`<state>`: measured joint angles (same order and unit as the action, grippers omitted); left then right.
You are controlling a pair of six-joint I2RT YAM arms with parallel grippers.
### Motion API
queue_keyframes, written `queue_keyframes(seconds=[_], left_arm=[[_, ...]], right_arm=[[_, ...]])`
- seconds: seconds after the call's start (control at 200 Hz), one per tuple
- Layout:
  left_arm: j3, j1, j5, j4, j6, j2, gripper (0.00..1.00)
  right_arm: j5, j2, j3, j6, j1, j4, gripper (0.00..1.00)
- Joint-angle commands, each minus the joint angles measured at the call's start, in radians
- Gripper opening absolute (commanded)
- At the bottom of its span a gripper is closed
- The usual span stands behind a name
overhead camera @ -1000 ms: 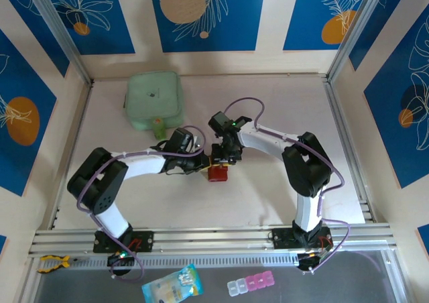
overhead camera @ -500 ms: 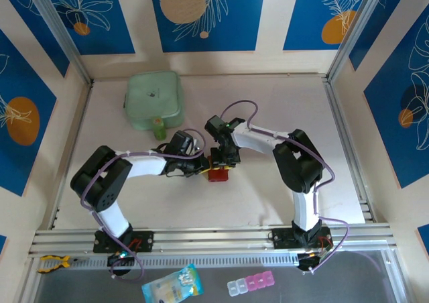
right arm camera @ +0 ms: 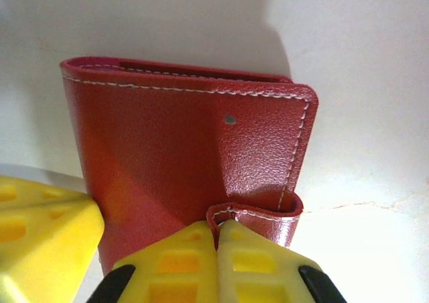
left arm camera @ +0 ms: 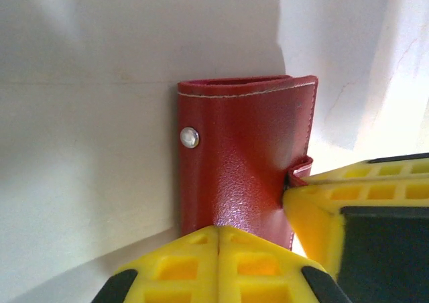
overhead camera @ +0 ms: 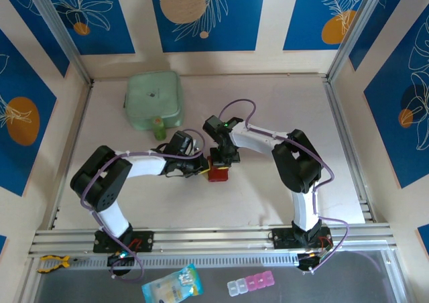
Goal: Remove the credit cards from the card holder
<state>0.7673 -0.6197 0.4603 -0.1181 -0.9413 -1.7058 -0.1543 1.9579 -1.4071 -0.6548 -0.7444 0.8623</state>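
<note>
Newly shut, right gripper (overhead camera: pixel 220 163) is clamped on the card holder's (overhead camera: pixel 217 175) tab (right arm camera: pixel 258 216) at twelve o'clock, left gripper (overhead camera: pixel 204 170) at nine, elbows bent

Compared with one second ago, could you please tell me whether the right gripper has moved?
Yes: the right gripper shifted slightly left, toward the green pouch, at the card holder.

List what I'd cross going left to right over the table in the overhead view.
In order: green pouch → left gripper → red card holder → elbow of the right arm.
</note>
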Motion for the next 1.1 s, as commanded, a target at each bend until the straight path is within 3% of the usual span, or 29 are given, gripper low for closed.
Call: queue_keyframes(seconds=[0.0,0.43,0.75,1.09], left_arm=[[-0.004,0.015,-0.014,0.085,0.042,-0.026,0.00],[0.010,0.032,-0.022,0.135,0.068,-0.040,0.00],[0.067,0.029,0.013,0.169,0.044,0.080,0.00],[0.049,0.009,0.056,0.110,0.001,0.047,0.00]], right_arm=[[-0.021,-0.001,0.009,-0.002,-0.001,0.002,0.00],[0.014,-0.114,0.084,0.014,0.064,-0.017,0.00],[0.214,-0.145,0.131,-0.031,0.060,-0.151,0.00],[0.275,-0.096,0.110,-0.032,0.020,-0.194,0.00]])
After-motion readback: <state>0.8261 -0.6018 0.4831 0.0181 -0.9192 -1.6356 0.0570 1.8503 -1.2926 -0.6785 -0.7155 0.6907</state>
